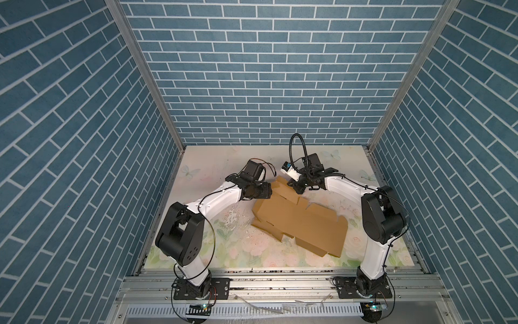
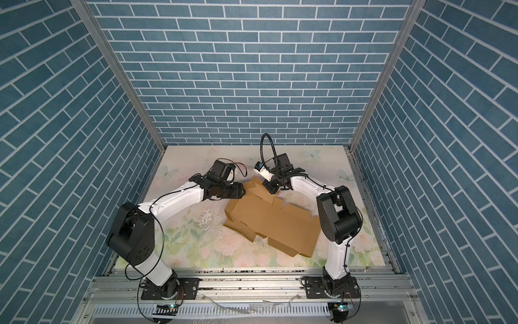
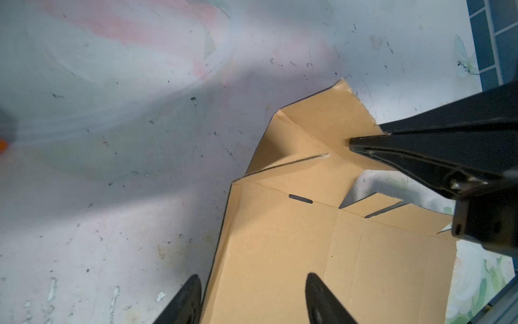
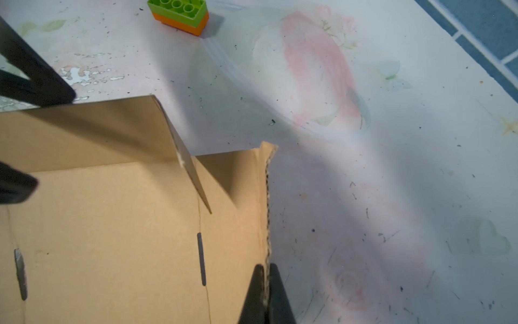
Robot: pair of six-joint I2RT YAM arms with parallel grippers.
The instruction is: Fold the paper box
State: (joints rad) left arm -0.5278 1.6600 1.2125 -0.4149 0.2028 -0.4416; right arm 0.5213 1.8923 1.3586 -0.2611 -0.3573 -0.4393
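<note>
Paper box (image 1: 304, 224) lies right of centre on the floral table (image 1: 213, 168), mostly flat. Its long axis runs from about 10 o'clock to 4 o'clock in both top views. All the action is at the 10 o'clock end, where the flaps stand up.

Right gripper (image 4: 266, 280) is pinched tight on the corrugated edge of one raised flap; the right wrist view shows cardboard sandwiched between its two fingers. Left gripper (image 3: 252, 283) has its jaws well apart, straddling the box's side edge. One finger (image 3: 190, 294) is over bare table and its partner is over the panel, gripping nothing.

From above, the two claws face each other across that raised end, the left on its 9 o'clock side and the right on its 3 o'clock side.

So the bulk of the box lies toward 5 o'clock from the clamped claw. I'd judge that's the way the flap must swing, over its crease and down onto the panel. The right arm has the hold; the left is nearest the side wall and looks free to steady it. A green-and-orange toy brick (image 4: 179, 14) sits well clear.
</note>
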